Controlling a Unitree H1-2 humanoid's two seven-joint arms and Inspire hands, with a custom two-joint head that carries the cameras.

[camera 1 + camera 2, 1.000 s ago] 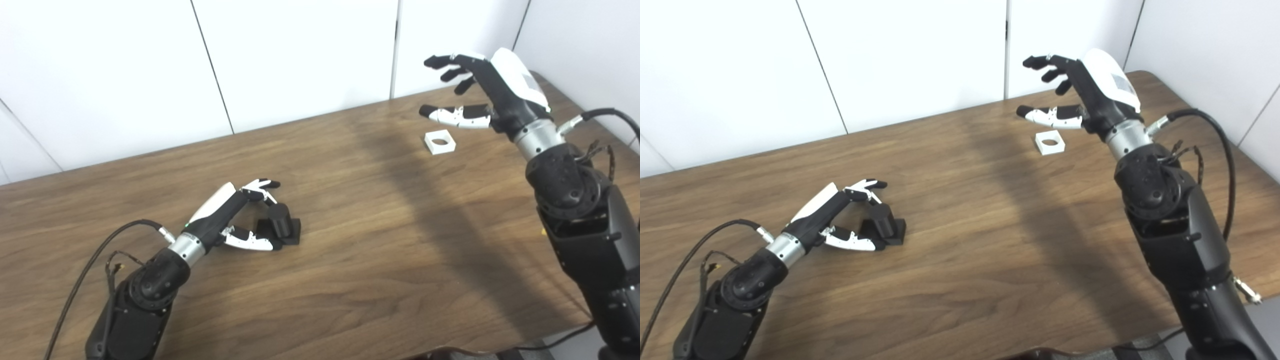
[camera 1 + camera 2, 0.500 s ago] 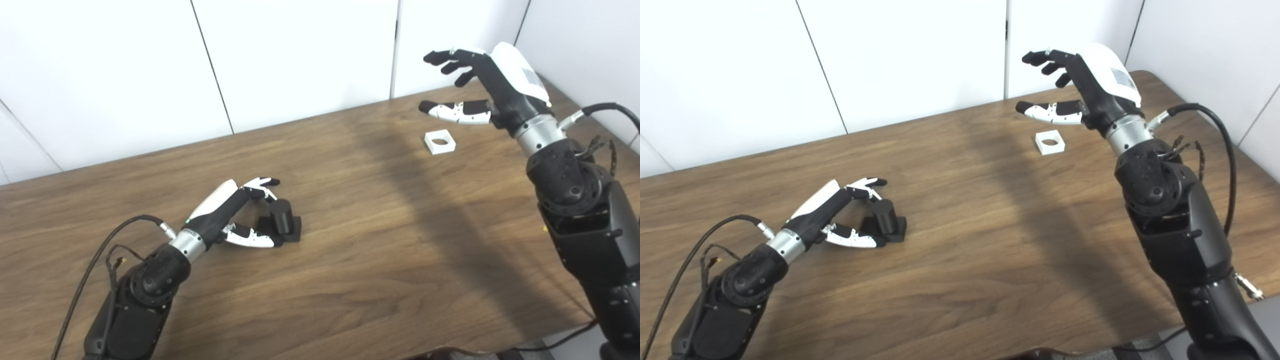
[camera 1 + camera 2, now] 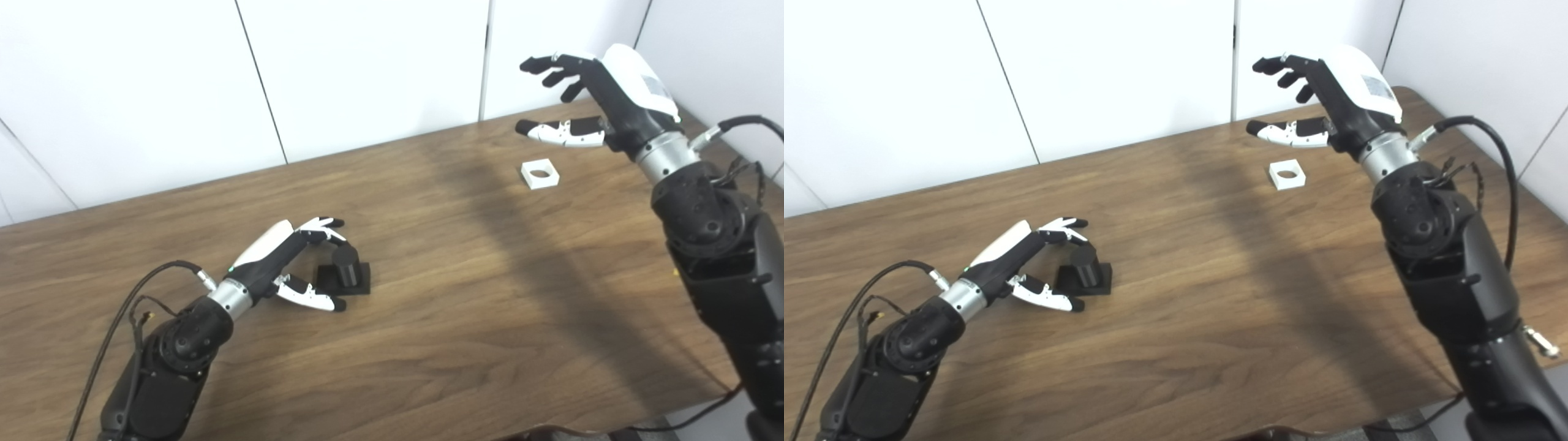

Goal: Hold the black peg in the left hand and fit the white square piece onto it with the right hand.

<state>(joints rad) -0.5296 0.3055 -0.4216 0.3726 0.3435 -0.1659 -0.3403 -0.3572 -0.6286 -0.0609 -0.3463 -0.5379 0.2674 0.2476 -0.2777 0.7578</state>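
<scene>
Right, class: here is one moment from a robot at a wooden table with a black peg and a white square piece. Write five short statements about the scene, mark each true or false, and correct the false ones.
1. The white square piece lies flat on the wooden table. True.
2. The right hand is holding the white square piece. False: it hovers open above it, holding nothing.
3. The black peg stands upright on its square base. True.
4. The left hand has lifted the peg off the table. False: the peg rests on the table, the hand open around it.
5. The white piece sits on the peg. False: they lie far apart.
</scene>
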